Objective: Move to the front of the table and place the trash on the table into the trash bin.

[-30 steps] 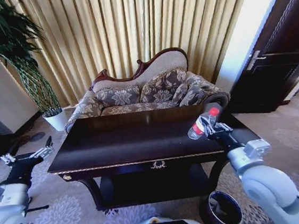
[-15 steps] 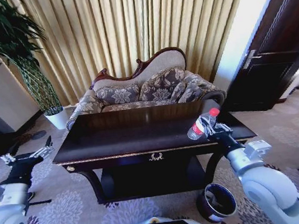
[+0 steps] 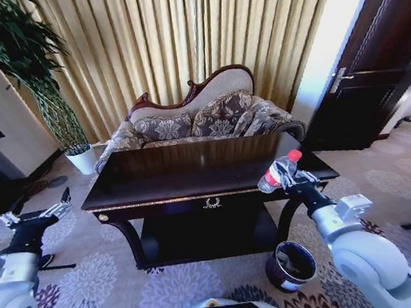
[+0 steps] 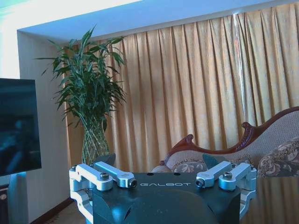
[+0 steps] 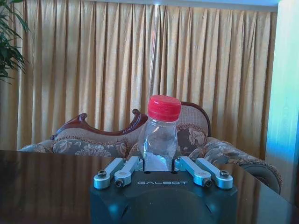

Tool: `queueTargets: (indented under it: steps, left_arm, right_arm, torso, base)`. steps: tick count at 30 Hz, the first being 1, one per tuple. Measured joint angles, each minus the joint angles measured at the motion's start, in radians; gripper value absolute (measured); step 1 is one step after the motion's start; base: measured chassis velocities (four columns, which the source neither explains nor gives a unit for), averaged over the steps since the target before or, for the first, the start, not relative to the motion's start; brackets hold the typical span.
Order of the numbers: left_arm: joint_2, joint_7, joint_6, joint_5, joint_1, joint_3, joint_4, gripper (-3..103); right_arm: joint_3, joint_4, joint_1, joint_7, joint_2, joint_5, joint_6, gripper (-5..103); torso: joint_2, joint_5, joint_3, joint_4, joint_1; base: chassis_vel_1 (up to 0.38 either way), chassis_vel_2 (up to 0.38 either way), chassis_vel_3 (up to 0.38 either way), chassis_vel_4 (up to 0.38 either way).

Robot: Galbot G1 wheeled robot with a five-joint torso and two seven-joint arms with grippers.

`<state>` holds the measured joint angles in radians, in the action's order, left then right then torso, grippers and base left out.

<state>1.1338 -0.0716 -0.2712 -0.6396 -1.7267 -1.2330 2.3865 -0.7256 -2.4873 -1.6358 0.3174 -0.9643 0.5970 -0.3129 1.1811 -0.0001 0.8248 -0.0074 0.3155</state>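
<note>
So the right gripper (image 3: 287, 177) has its fingers clenched on the bottle (image 3: 278, 170), red cap up and tilted, held in the air just off the desk's (image 3: 193, 171) front right corner. The bin (image 3: 290, 266) sits on the carpet below it, by the desk leg. The left gripper (image 3: 37, 213) is parked off to the desk's left, fingers spread with nothing in them.

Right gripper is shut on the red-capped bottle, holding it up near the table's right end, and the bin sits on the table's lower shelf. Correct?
Not quite. The right gripper does hold the bottle near the table's right end, but the head view shows the trash bin on the carpet in front of the table, not on its shelf.
</note>
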Motion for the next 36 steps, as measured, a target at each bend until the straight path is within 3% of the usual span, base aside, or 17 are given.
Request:
queueTargets:
  steps: [8, 13, 16, 22, 27, 30, 36]
  left_arm:
    - [0.001, 0.0, 0.001, 0.003, 0.002, 0.001, 0.001, 100]
    - [-0.003, 0.0, 0.004, 0.002, 0.006, -0.006, -0.004, 100]
    - [0.0, 0.0, 0.016, 0.002, 0.006, -0.007, -0.007, 100]
    - [0.005, 0.0, 0.02, 0.001, -0.001, -0.016, -0.006, 100]
    - [0.009, 0.001, 0.023, 0.0, -0.011, -0.031, 0.003, 100]
    - [0.012, 0.001, 0.023, -0.001, -0.014, -0.037, 0.009, 100]
    - [0.022, 0.002, 0.023, 0.002, -0.021, -0.037, 0.021, 100]
  right_arm:
    - [-0.002, 0.0, -0.017, -0.001, -0.017, -0.023, 0.01, 25]
    - [0.001, 0.06, -0.041, 0.001, -0.045, -0.092, 0.035, 25]
    - [0.032, 0.205, -0.039, -0.002, -0.075, -0.183, 0.07, 25]
    - [0.063, 0.386, -0.005, -0.011, -0.108, -0.216, 0.084, 25]
    - [0.103, 0.722, 0.092, -0.046, -0.143, -0.275, 0.152, 25]
    - [0.121, 0.871, 0.168, -0.054, -0.156, -0.286, 0.195, 25]
    - [0.137, 1.127, 0.303, -0.055, -0.18, -0.279, 0.21, 25]
  torso:
    - [0.0, -0.0001, 0.0, 0.0, 0.0]
    - [0.0, -0.0001, 0.0, 0.0, 0.0]
    - [0.0, 0.0, 0.0, 0.0, 0.0]
    - [0.0, 0.0002, 0.0, -0.0001, 0.0]
    - [0.0, 0.0001, 0.0, -0.0001, 0.0]
    - [0.0, 0.0005, 0.0, -0.0002, 0.0]
    - [0.0, 0.0, 0.0, 0.0001, 0.0]
  base:
    - [0.042, -0.045, -0.039, 0.052]
    - [0.0, 0.0, 0.0, 0.0]
    - [0.0, 0.0, 0.0, 0.0]
    - [0.0, 0.0, 0.0, 0.0]
    - [0.0, 0.0, 0.0, 0.0]
    - [0.0, 0.0, 0.0, 0.0]
    - [0.0, 0.0, 0.0, 0.0]
